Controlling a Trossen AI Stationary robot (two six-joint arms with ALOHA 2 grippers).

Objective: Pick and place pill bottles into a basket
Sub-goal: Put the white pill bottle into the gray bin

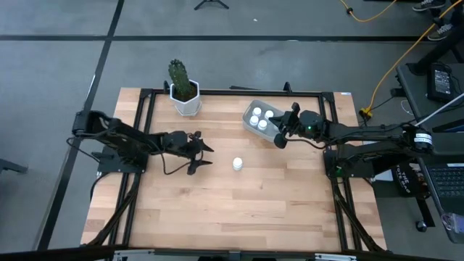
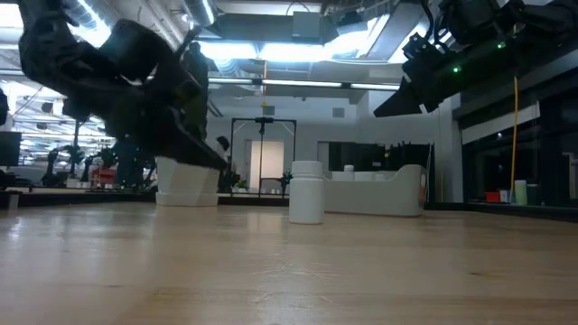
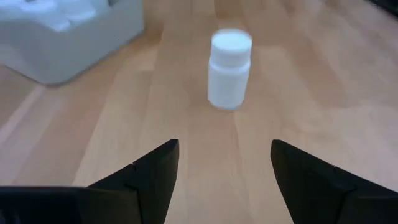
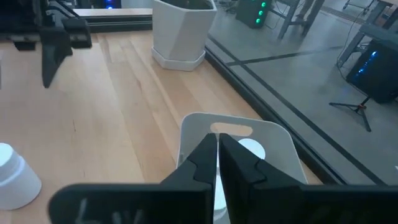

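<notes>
Beside the basket [image 1: 255, 125], a cactus pot [image 1: 185, 102]; nothing blocks the lone bottle [image 1: 237, 164].

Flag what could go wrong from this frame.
The lone pill bottle stands upright between the arms, with the open left gripper aimed at it; a finger striking off-center might tip or roll it. The right gripper, shut, sits over the basket edge and could nudge it.

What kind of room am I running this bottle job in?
Probably a robotics lab or workshop: a framed wooden table on a grey taped floor, cables and a laptop alongside, ceiling strip lights and more equipment beyond.
</notes>
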